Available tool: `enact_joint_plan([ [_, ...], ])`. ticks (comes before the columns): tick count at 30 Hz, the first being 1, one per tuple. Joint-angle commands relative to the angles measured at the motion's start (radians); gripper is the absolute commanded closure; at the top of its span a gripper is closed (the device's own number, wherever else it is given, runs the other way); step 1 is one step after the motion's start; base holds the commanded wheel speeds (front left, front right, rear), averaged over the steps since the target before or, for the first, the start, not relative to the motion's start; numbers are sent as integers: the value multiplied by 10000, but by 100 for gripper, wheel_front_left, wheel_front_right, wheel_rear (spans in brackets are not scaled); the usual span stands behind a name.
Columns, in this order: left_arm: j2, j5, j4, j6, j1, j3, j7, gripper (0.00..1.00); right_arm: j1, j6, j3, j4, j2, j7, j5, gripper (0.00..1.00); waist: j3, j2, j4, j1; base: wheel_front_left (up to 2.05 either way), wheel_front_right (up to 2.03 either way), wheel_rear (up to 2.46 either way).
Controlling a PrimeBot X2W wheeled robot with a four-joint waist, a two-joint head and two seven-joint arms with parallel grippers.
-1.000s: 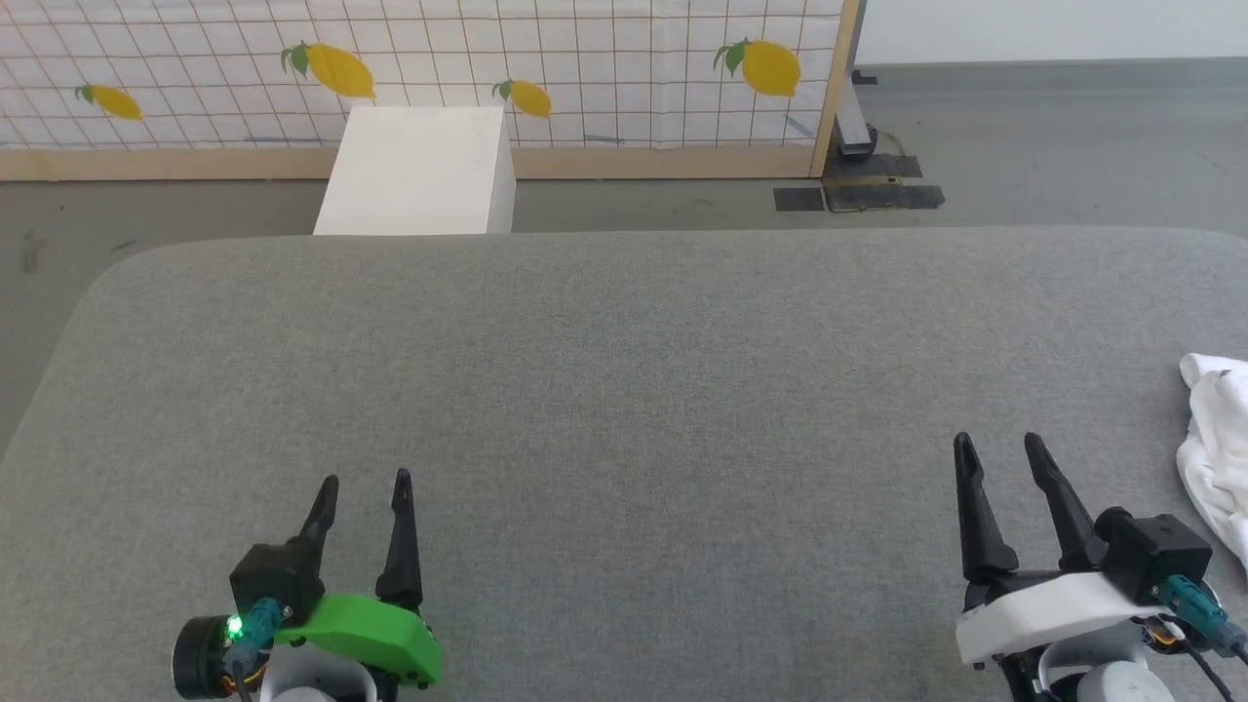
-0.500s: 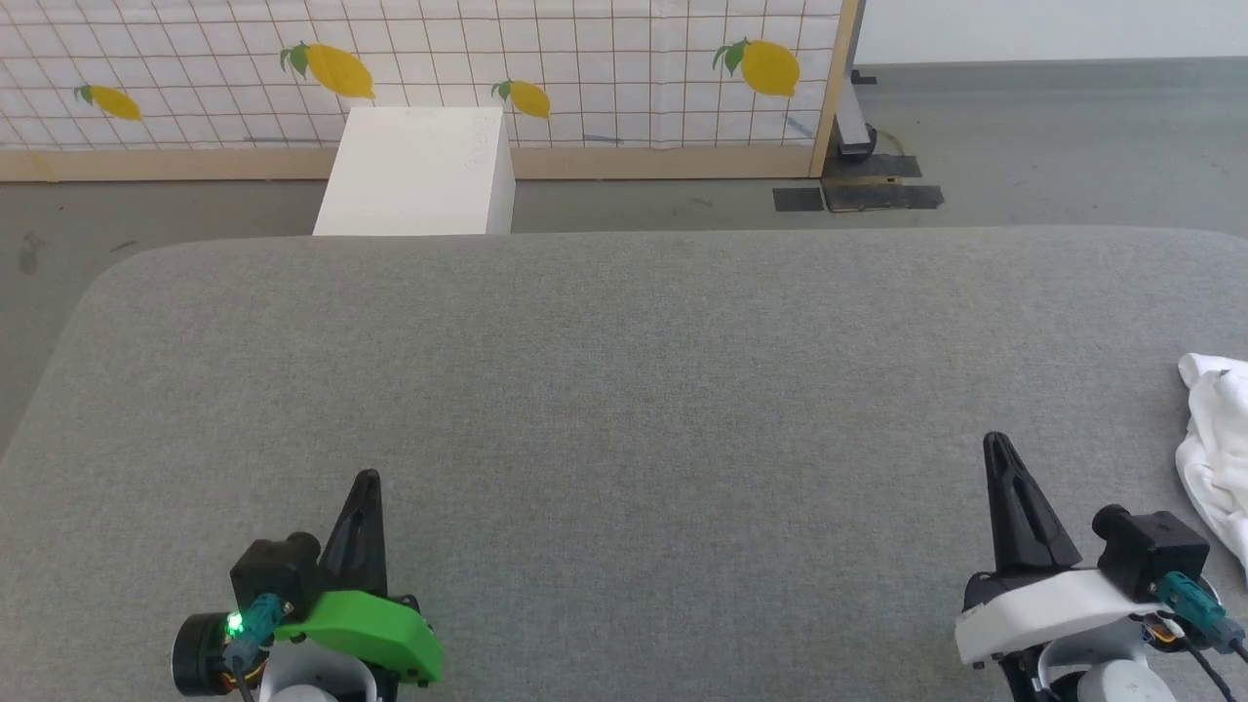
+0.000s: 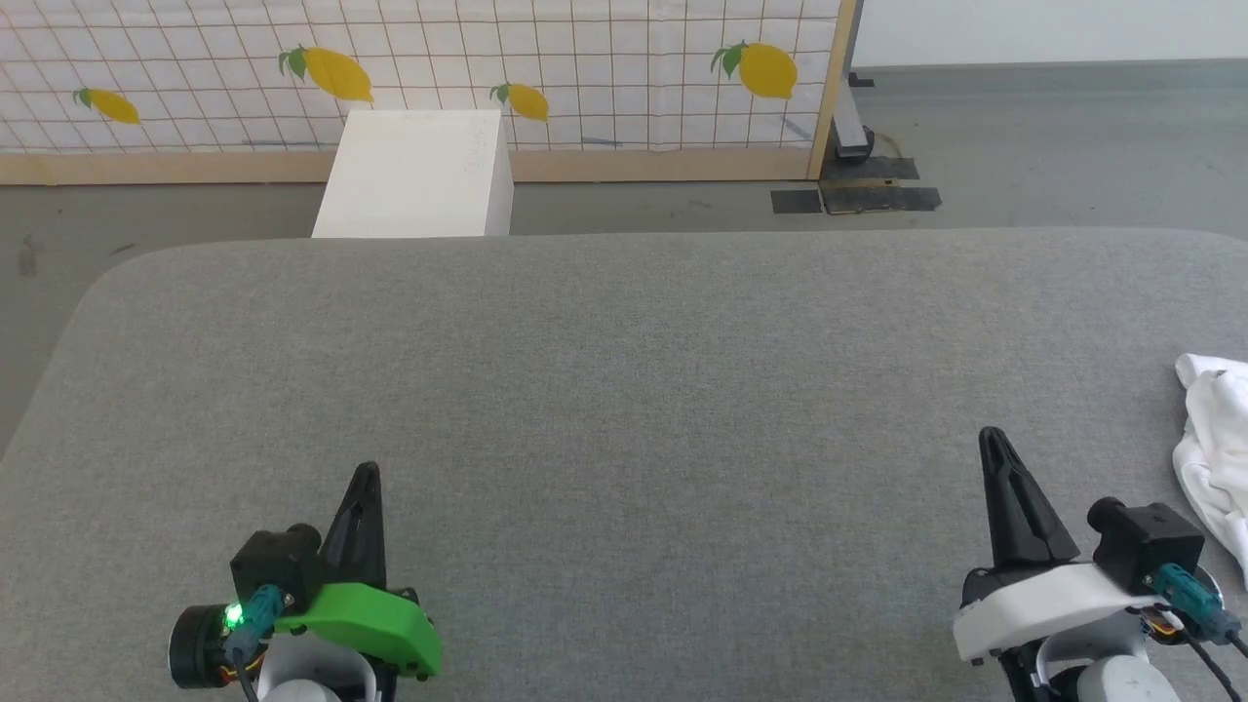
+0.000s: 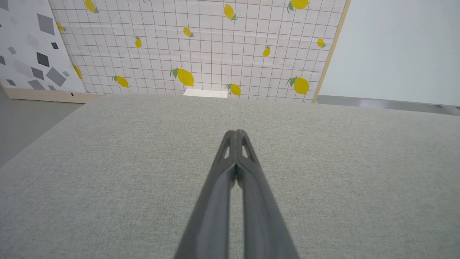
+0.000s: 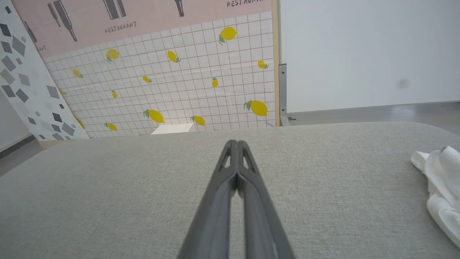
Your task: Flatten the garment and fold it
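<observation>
The garment [image 3: 1214, 448] is a crumpled white heap at the right edge of the grey table [image 3: 624, 390], cut off by the head view's border; it also lies at the right of the right wrist view, garment [image 5: 440, 187]. My right gripper [image 3: 992, 439] hovers just left of it, shut and empty, fingers pressed together, right gripper [image 5: 236, 144]. Far off at the lower left, my left gripper [image 3: 367, 473] is shut on nothing too, left gripper [image 4: 236, 133].
A rigid white box [image 3: 414, 175] stands on the floor behind the table's far edge. A lemon-print grid panel [image 3: 585, 58] with a wooden frame closes off the back. Dark plates [image 3: 858, 198] lie on the floor at the back right.
Both grippers have gone from open to shut, with nothing between their fingers. The arms and the garment have stayed where they were.
</observation>
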Motion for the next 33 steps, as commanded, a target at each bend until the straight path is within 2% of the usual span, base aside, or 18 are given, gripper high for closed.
enact_joint_plan([
  [1, -15, 161, -80, 72, 87, -4, 50, 100, 68, -3, 27, -88, 1, 53, -127, 100, -3, 0, -2, 0, 0, 0, 0],
  [33, -36, 566, -780, 250, 217, -21, 740, 100, 163, -7, 117, -660, 2, 741, -693, 100, -82, 0, -59, 0, 0, 0, 0],
])
